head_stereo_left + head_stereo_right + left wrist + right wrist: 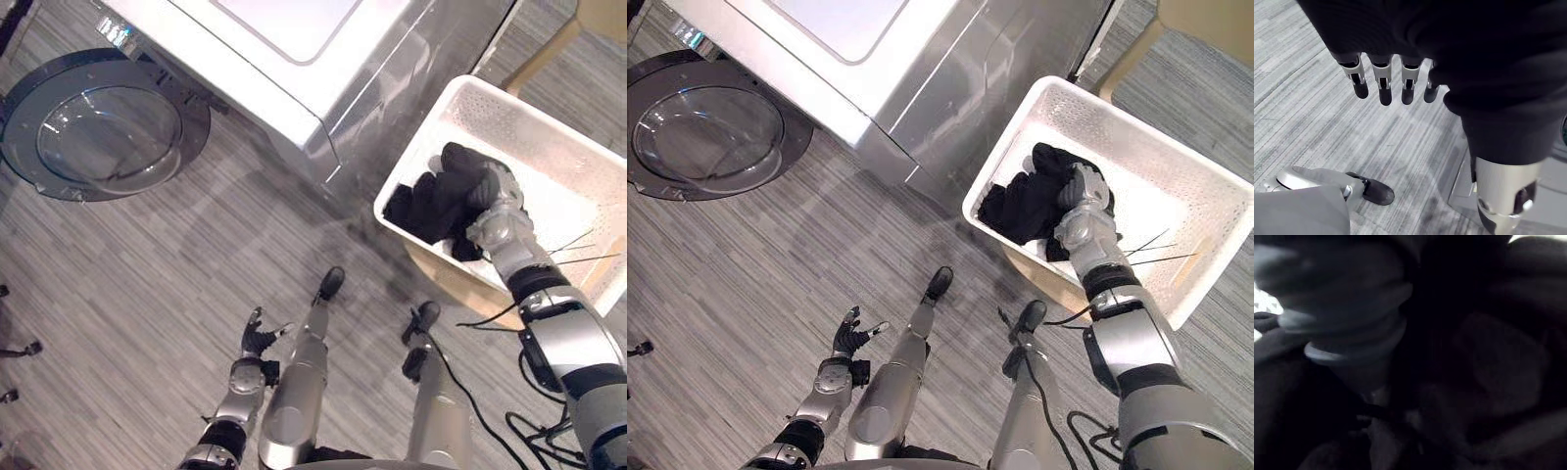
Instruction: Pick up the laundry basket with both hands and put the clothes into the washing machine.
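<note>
A white perforated laundry basket point(563, 147) stands to the right of the silver washing machine point(294, 59). Black clothes point(431, 206) are heaped in its near left corner. My right hand point(1080, 201) reaches down into the basket and rests on top of this heap; in the right wrist view dark cloth point(1488, 357) lies right against it. My left hand point(257, 343) hangs low over the floor at the lower left, far from the basket, with its fingers point(1381, 81) straight and nothing in them.
The washer's round glass door point(98, 127) is swung wide open at the upper left, above grey striped floor point(147, 294). The basket rests on a tan wooden seat point(460, 284). The chair's backrest point(544, 49) shows at the upper right.
</note>
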Motion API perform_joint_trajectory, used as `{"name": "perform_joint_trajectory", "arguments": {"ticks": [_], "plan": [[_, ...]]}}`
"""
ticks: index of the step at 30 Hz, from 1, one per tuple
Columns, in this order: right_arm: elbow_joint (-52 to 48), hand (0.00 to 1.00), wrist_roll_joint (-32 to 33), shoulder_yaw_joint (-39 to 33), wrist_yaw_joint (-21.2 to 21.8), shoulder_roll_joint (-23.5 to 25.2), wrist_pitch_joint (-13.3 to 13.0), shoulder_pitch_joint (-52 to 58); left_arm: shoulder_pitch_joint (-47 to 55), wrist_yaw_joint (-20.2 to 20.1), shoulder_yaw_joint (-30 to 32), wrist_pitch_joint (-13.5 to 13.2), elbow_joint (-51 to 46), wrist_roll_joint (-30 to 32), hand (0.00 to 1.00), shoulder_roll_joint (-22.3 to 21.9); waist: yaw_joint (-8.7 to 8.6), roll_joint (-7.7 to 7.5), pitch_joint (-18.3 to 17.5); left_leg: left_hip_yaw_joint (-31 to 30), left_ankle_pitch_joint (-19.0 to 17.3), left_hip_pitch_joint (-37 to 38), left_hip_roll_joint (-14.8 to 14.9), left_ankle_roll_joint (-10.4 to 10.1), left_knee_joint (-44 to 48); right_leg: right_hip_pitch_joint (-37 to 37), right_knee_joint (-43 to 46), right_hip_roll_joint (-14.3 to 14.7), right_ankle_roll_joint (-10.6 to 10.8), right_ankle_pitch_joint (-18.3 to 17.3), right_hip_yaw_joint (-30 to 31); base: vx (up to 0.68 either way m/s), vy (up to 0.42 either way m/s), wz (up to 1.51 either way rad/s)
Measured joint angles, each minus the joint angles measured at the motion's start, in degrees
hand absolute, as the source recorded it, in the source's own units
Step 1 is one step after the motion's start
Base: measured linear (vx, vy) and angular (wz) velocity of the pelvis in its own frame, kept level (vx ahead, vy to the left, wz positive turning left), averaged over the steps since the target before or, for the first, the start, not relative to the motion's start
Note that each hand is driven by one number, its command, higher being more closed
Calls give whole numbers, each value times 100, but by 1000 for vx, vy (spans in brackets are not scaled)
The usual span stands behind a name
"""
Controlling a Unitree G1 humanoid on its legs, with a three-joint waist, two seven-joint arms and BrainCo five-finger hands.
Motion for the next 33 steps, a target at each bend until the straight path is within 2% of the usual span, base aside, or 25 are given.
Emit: {"name": "perform_joint_trajectory", "arguments": {"ticks": [2, 4, 7, 8, 9, 10, 11, 13, 14, 16, 18, 20, 21, 22, 23, 24, 25, 26, 27, 28, 29, 30, 31, 32, 33], "plan": [[-533, 100, 332, -415, -37, 262, -22, 247, 84, 2, 152, 14, -102, 2, 0, 11, -78, -71, 43, 23, -11, 148, 10, 12, -2, 146, -36, 15, 0, 0, 15, -45, -41, -4], [-1319, 100, 840, -843, -180, 531, -177, 660, 193, -4, 153, 82, -184, 5, 0, 12, -120, -91, 37, 106, -50, 306, 55, 34, -2, 361, -236, 105, -2, 33, 87, -66, -40, -15], [-2026, 100, 1206, -1061, -244, 822, -316, 1059, 343, -16, 261, 129, -219, 11, 0, 1, -160, -113, 16, 174, -144, 493, 88, 110, -2, 602, -428, 179, 49, 78, 144, -20, -18, -10], [-2460, 100, 1333, -1073, -229, 1062, -408, 1411, 493, -18, 391, 197, -222, 12, 0, 15, -233, -192, -59, 190, -178, 619, 91, 154, -2, 759, -506, 197, 54, 81, 150, 15, -22, -4], [-2633, 100, 1387, -1070, -221, 1184, -429, 1571, 573, -19, 422, 212, -222, 12, 0, 35, -248, -249, -97, 220, -190, 684, 91, 171, -2, 820, -520, 198, 70, 90, 164, 62, -21, -12], [-3051, 100, 1431, -1062, -206, 1454, -450, 1991, 770, -55, 533, 243, -220, 12, 0, 47, -252, -399, -283, 298, -227, 802, 87, 186, 0, 896, -538, 200, 84, 92, 228, 74, -14, -17], [-3216, 100, 1434, -1057, -187, 1547, -460, 2161, 840, -80, 564, 265, -220, 12, 0, 49, -253, -448, -361, 326, -238, 859, 81, 191, 0, 945, -551, 200, 82, 95, 256, 122, -13, -16], [-3874, 100, 1465, -1033, 18, 1816, -552, 2795, 1032, -136, 622, 317, -221, 14, 0, 79, -296, -586, -543, 430, -351, 1219, 55, 222, 19, 1311, -655, 198, 87, 95, 338, 130, 4, -13], [-3949, 100, 1466, -1026, 44, 1853, -571, 2862, 1055, -137, 631, 321, -220, 14, 0, 86, -302, -603, -579, 458, -373, 1258, 55, 224, 33, 1355, -678, 202, 88, 95, 355, 101, 18, -29], [-4454, 100, 1536, -903, 238, 2115, -697, 3245, 1258, -141, 833, 335, -204, 15, 0, 104, -376, -767, -881, 716, -534, 1465, 65, 242, 118, 1553, -913, 280, 113, 199, 598, 70, 21, -51], [-4821, 100, 1645, -744, 415, 2226, -868, 3494, 1338, -144, 845, 338, -202, 15, 0, 182, -404, -854, -975, 929, -652, 1585, 72, 242, 216, 1671, -1074, 343, 99, 295, 778, 40, 28, -54], [-5131, 100, 1779, -657, 649, 2313, -1013, 3804, 1296, -148, 857, 342, -226, 15, 0, 219, -499, -881, -995, 930, -823, 1509, 11, 243, 547, 1707, -1006, 328, 105, 294, 788, -6, 30, -12], [-5182, 100, 1889, -616, 758, 2343, -1038, 3969, 1292, -154, 941, 343, -308, 15, 0, 192, -559, -870, -1018, 907, -859, 1420, 38, 264, 764, 1767, -1011, 331, 188, 342, 783, -67, -22, 25], [-5234, 100, 1976, -594, 815, 2353, -1041, 4145, 1268, -159, 1065, 341, -407, 14, 0, 138, -568, -793, -1052, 838, -885, 1343, 118, 303, 812, 1650, -380, 370, 256, -12, 1054, -62, -29, 43], [-5309, 100, 2049, -587, 820, 2390, -1041, 4275, 1258, -157, 1078, 336, -506, 14, 0, 119, -570, -791, -1050, 758, -872, 1348, 111, 289, 820, 1525, 406, 330, 168, -467, 1203, -24, -73, 78], [-5441, 100, 2067, -539, 896, 2513, -1054, 4552, 1315, -152, 1105, 317, -775, 9, 0, 134, -548, -864, -1107, 588, -858, 1389, 25, 266, 887, 1507, 1585, 280, 333, -1024, 1437, 6, -197, 94], [-5519, 100, 2060, -368, 946, 2585, -1054, 4660, 1473, -120, 1191, 313, -1083, 0, 0, 79, -508, -947, -1195, 526, -871, 1300, -65, 250, 1041, 1654, 2035, 288, 398, -1397, 1707, -23, -257, 88], [-5570, 100, 2048, -244, 969, 2587, -1055, 4669, 1559, -101, 1222, 310, -1243, -7, 0, 25, -502, -951, -1255, 471, -886, 1201, -114, 228, 1133, 1728, 1992, 302, 349, -1558, 1788, -136, -332, 64], [-5646, 100, 2030, -86, 1028, 2562, -1089, 4619, 1690, -91, 1206, 302, -1593, -41, 0, -111, -388, -906, -1314, 442, -896, 998, -168, 209, 1317, 1843, 1687, 397, 166, -1882, 1850, -160, -230, 39], [-5655, 100, 2029, -21, 1025, 2538, -1099, 4577, 1756, -79, 1176, 287, -1766, -112, 0, -208, -359, -867, -1331, 442, -886, 907, -169, 195, 1375, 1902, 1498, 425, 84, -2034, 1841, -301, -280, 43], [-5687, 100, 2024, 33, 1013, 2415, -1100, 4540, 1892, -30, 994, 262, -2103, -243, 0, -476, -201, -563, -1402, 327, -771, 690, -76, 29, 1416, 1943, 1225, 590, -40, -2257, 1654, -280, -185, 49], [-5685, 100, 2024, 43, 1011, 2347, -1098, 4576, 1987, -7, 894, 265, -2256, -307, 0, -577, -202, -430, -1465, 282, -700, 607, -33, 81, 1399, 1929, 1230, 655, -91, -2254, 1508, -357, -206, 95], [-5677, 100, 2020, 62, 996, 2164, -1086, 4666, 2261, -16, 418, 259, -2797, -405, 0, -634, -235, -256, -1577, 308, -626, 563, 122, 494, 1006, 1810, 1325, 726, -268, -2246, 1165, -249, -136, 104], [-5676, 100, 2015, 48, 997, 2107, -1072, 4688, 2331, -28, 278, 252, -2969, -408, 0, -632, -254, -230, -1597, 512, -884, 544, 220, 803, 835, 1833, 1227, 688, -374, -2173, 964, -270, -145, 132], [-5673, 100, 2007, 0, 997, 2046, -1066, 4703, 2326, -83, 127, 248, -3148, -408, 0, -621, -321, -278, -1585, 923, -1216, 422, 295, 1077, 782, 1895, 950, 591, -473, -2025, 687, -226, -134, 124]]}}
